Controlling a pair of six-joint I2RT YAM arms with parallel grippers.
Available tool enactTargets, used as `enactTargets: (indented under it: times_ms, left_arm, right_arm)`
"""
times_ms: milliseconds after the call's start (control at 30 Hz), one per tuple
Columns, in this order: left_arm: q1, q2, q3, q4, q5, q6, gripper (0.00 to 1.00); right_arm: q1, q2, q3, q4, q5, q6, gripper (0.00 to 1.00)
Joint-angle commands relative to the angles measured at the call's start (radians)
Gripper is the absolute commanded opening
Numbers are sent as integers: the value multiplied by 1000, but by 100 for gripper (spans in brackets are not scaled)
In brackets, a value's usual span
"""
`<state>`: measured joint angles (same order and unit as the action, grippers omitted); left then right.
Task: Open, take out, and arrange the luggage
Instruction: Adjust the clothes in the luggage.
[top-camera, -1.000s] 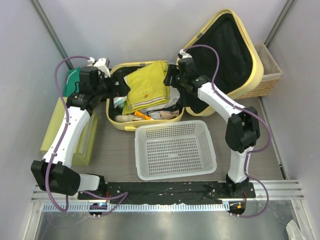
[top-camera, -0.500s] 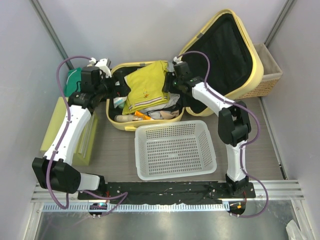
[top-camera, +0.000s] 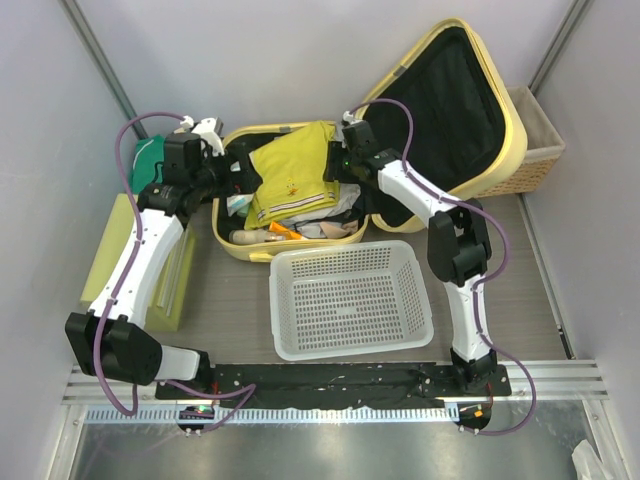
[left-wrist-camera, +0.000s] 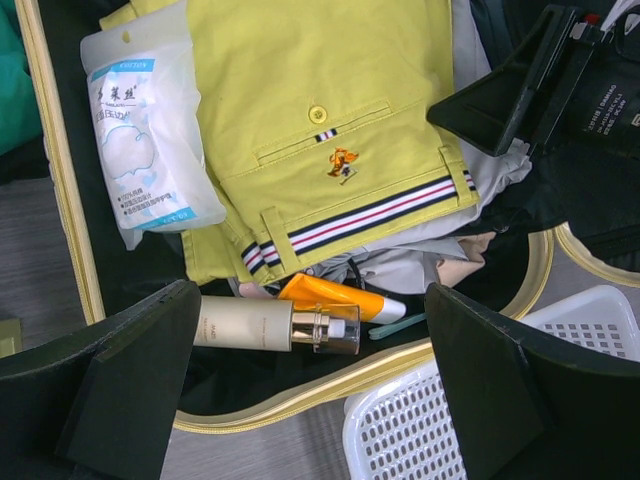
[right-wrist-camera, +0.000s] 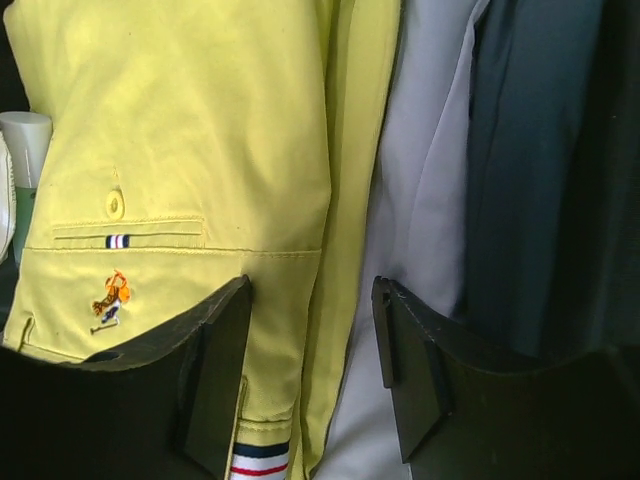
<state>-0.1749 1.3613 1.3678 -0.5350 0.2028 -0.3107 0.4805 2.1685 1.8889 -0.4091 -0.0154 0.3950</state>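
Note:
The luggage (top-camera: 480, 150), a pale yellow suitcase, lies open with its black-lined lid leaning up at the back right. Its base rim also shows in the left wrist view (left-wrist-camera: 60, 200). On top of its contents lies a folded yellow garment (top-camera: 290, 175) (left-wrist-camera: 330, 110) (right-wrist-camera: 180, 150). My left gripper (top-camera: 243, 178) (left-wrist-camera: 320, 400) is open and empty over the base's left side. My right gripper (top-camera: 333, 165) (right-wrist-camera: 312, 370) is open. Its fingers straddle the yellow garment's right edge, next to a pale grey garment (right-wrist-camera: 420, 200).
A white packet (left-wrist-camera: 150, 130), a cream pump bottle (left-wrist-camera: 250, 322) and an orange tube (left-wrist-camera: 335, 297) lie in the base. A white perforated basket (top-camera: 350, 300) stands in front of it. A yellow-green box (top-camera: 140, 260) is at the left and a wicker basket (top-camera: 540, 140) at the back right.
My right gripper has lowered onto the yellow garment's right edge. My left arm has barely moved.

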Motion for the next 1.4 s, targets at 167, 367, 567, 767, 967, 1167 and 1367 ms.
enactTargets:
  times_ms: [167, 367, 567, 767, 967, 1167, 1367]
  left_arm:
    - [-3, 2, 22, 17, 18, 1, 100]
    - [-3, 4, 22, 18, 17, 1, 100]
    - [-3, 13, 28, 7, 18, 1, 100]
    - [-3, 16, 31, 4, 35, 1, 99]
    - [-3, 7, 27, 12, 44, 2, 100]
    - [-2, 7, 19, 24, 107, -1, 100]
    - [-3, 10, 19, 27, 122, -5, 100]
  right_arm:
    - [1, 42, 82, -5, -13, -5, 60]
    - [10, 76, 102, 47, -80, 5, 55]
    - [13, 102, 134, 62, -100, 15, 48]
    - [15, 143, 176, 64, -187, 47, 38]
    - [46, 54, 133, 166, -271, 123, 1]
    - [75, -130, 6, 312, -195, 205, 1]
    - [99, -367, -244, 492, -5, 257, 1]
